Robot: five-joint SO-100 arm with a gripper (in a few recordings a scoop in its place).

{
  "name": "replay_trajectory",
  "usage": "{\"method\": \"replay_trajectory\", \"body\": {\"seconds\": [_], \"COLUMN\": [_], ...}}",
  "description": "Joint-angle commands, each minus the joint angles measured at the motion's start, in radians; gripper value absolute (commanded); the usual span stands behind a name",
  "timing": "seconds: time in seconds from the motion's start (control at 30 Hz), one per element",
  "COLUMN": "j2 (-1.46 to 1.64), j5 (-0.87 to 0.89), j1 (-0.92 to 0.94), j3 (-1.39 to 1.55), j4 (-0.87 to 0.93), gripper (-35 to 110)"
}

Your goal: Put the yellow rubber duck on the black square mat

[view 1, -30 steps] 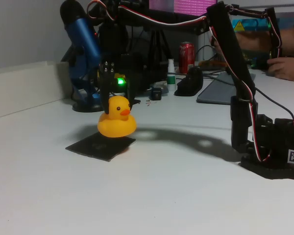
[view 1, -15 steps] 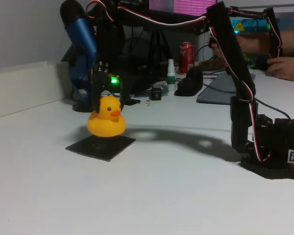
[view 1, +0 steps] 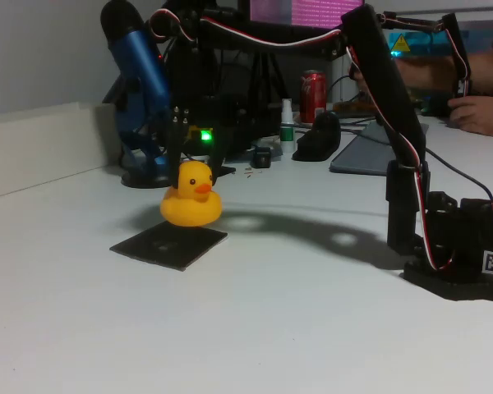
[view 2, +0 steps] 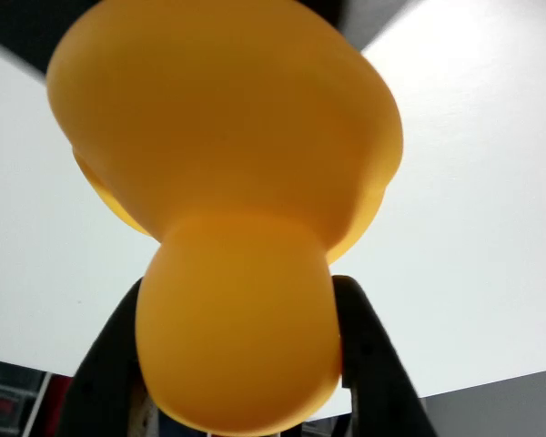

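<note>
**Clerk:** Yellow rubber duck (view 1: 192, 195), one item, glossy, orange beak pointing right in the fixed view. It is hanging upright in the air, its underside clear of the black square mat (view 1: 169, 243) and sitting over that mat's far right part.

**Checker:** Holder?

**Clerk:** Black hand (view 1: 191, 161) of the arm, coming down from above. Its two fingers (view 2: 109, 364) are pressing against either side of the duck's head in the wrist view, closed as far as the head allows. The duck's body is bulging out large beyond them in that view.

**Checker:** Mat entry?

**Clerk:** Thin, flat, matte black, lying on the white worktop (view 1: 255, 320) with one corner pointing toward the camera. A faint grey mark is showing near its middle. Nothing is resting on it.

**Checker:** Arm?

**Clerk:** Black, with red and white cables running along it. It is arching from its base (view 1: 456, 246) at the right of the fixed view, up and across to the duck at the left. Its shadow is falling across the worktop between base and mat.

**Checker:** Background stock?

**Clerk:** Blue microphone (view 1: 140, 82) standing behind the duck, a red can (view 1: 313, 94) farther back, and a green light (view 1: 204, 136) glowing just behind the hand.
</note>
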Motion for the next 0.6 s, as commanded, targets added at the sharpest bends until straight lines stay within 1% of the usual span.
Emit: {"method": "replay_trajectory", "body": {"seconds": [0.0, 0.13, 0.33, 0.57], "j2": [0.035, 0.031, 0.031, -0.115], "j5": [-0.014, -0.009, -0.005, -0.005], "j1": [0.011, 0.006, 0.011, 0.011], "j3": [0.011, 0.011, 0.014, 0.014], "j4": [0.003, -0.014, -0.146, -0.153], "gripper": [13, 13, 13, 13]}}
